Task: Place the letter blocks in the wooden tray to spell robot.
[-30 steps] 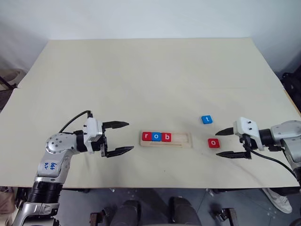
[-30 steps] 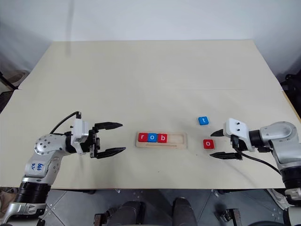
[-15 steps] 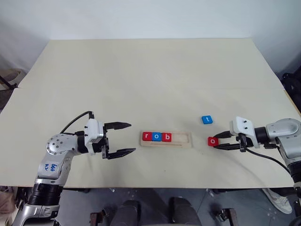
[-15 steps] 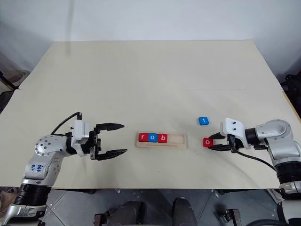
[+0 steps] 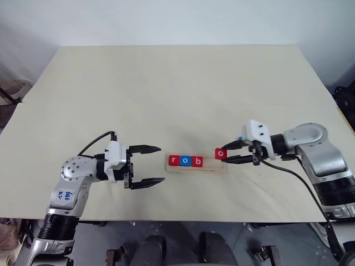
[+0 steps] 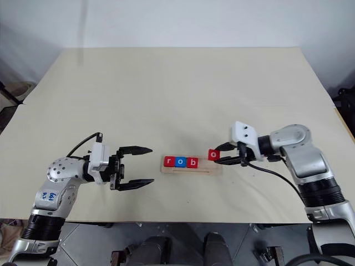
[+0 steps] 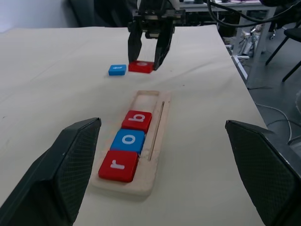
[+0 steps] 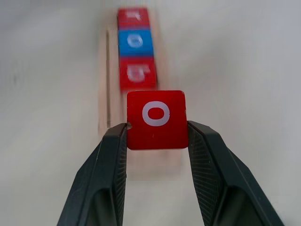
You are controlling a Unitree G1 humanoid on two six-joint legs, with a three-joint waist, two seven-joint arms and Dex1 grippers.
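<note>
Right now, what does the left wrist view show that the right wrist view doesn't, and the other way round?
Left wrist view alone: the blue t block on the table beyond the wooden tray, and the left gripper with its fingers wide apart. Right wrist view alone: a close look at the white o on the red o block. Both share the right gripper shut on that block, and r, o, b sitting in the tray.

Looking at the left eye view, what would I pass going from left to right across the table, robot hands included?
Left gripper, jaws open → red r block → blue o block → red b block, those three lying in the wooden tray → red o block held over the tray's right end → right gripper.
</note>
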